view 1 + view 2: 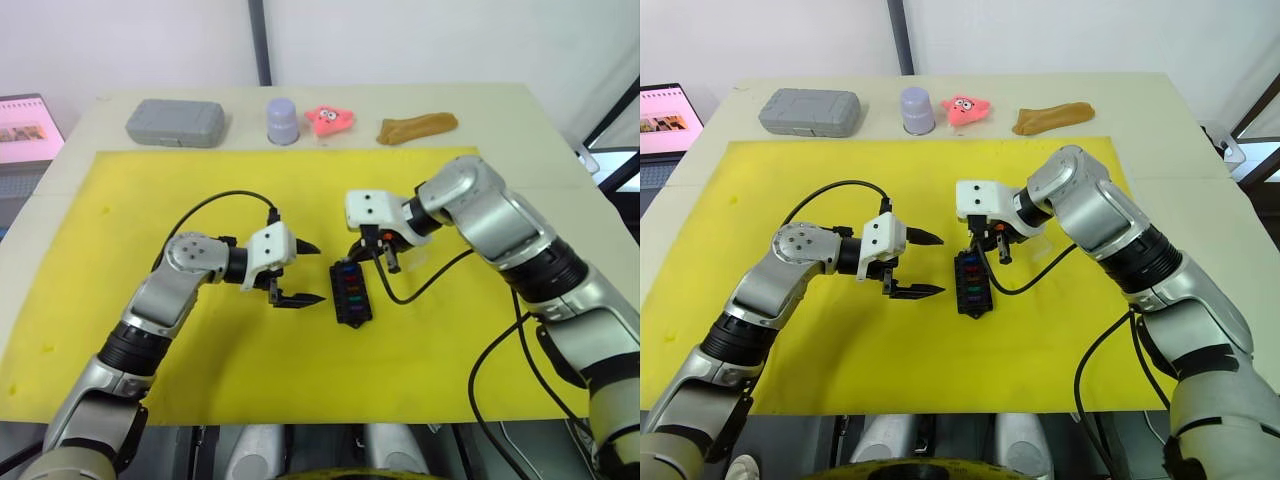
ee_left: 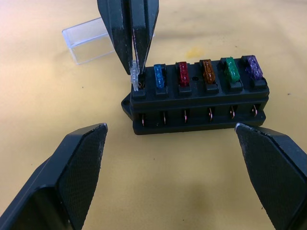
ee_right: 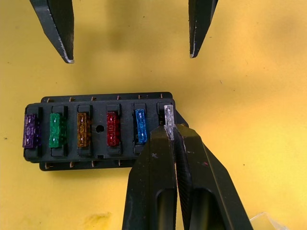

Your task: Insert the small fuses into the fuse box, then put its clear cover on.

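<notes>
The black fuse box (image 1: 352, 293) lies in the middle of the yellow mat (image 1: 150, 200). Five small fuses stand in its slots: blue (image 2: 159, 76), red (image 2: 183, 74), amber (image 2: 207, 72), green (image 2: 230, 68) and purple (image 2: 253, 67). My right gripper (image 3: 171, 132) is shut on a pale clear fuse (image 2: 135, 76), holding it at the end slot by the box's tab. My left gripper (image 1: 300, 272) hangs open just left of the box, its jaws wide apart and holding nothing. The clear cover (image 2: 91, 40) rests on the mat just beyond the box, close to the right gripper.
Along the table's far edge stand a grey case (image 1: 175, 122), a lilac cup (image 1: 282, 120), a pink toy (image 1: 330, 119) and a brown lump (image 1: 417, 126). A laptop (image 1: 25, 130) sits off the table's left side. Black cables trail from both wrists.
</notes>
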You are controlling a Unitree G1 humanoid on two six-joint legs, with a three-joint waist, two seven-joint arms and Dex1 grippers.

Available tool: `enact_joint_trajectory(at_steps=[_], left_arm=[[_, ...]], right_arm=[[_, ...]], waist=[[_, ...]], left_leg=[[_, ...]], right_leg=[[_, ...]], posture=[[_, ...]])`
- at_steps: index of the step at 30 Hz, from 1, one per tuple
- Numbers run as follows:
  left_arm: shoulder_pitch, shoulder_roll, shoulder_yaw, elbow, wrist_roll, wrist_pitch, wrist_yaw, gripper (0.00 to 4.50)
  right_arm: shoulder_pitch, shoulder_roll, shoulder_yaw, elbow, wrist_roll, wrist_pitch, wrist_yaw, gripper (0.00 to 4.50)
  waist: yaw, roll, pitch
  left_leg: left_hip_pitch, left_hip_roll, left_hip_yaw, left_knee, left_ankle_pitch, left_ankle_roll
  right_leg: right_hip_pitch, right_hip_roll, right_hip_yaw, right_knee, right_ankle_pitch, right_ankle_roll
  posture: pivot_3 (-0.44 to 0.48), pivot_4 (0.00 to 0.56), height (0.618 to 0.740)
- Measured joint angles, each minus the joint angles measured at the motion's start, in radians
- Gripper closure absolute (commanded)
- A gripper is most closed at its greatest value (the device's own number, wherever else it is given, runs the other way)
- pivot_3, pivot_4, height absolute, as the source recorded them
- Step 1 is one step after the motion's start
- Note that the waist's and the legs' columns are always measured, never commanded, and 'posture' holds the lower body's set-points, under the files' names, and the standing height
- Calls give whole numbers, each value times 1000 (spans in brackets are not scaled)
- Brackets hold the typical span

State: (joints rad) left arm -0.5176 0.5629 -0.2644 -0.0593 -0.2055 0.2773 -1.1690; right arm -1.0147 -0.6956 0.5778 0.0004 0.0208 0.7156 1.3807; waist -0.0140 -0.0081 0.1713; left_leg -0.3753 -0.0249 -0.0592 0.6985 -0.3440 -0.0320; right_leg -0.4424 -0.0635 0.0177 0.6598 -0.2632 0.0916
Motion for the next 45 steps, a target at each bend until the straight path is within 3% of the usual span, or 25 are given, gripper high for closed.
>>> enact_joint_trajectory(at_steps=[45], left_arm=[[2,1,0,-3,1,0,12,39]], right_arm=[[4,11,16,3,-39,-39,19,4500]], waist=[[0,0,0]], left_leg=[[0,0,0,0,0,0]], right_leg=[[0,0,0,0,0,0]], posture=[[0,150,740]])
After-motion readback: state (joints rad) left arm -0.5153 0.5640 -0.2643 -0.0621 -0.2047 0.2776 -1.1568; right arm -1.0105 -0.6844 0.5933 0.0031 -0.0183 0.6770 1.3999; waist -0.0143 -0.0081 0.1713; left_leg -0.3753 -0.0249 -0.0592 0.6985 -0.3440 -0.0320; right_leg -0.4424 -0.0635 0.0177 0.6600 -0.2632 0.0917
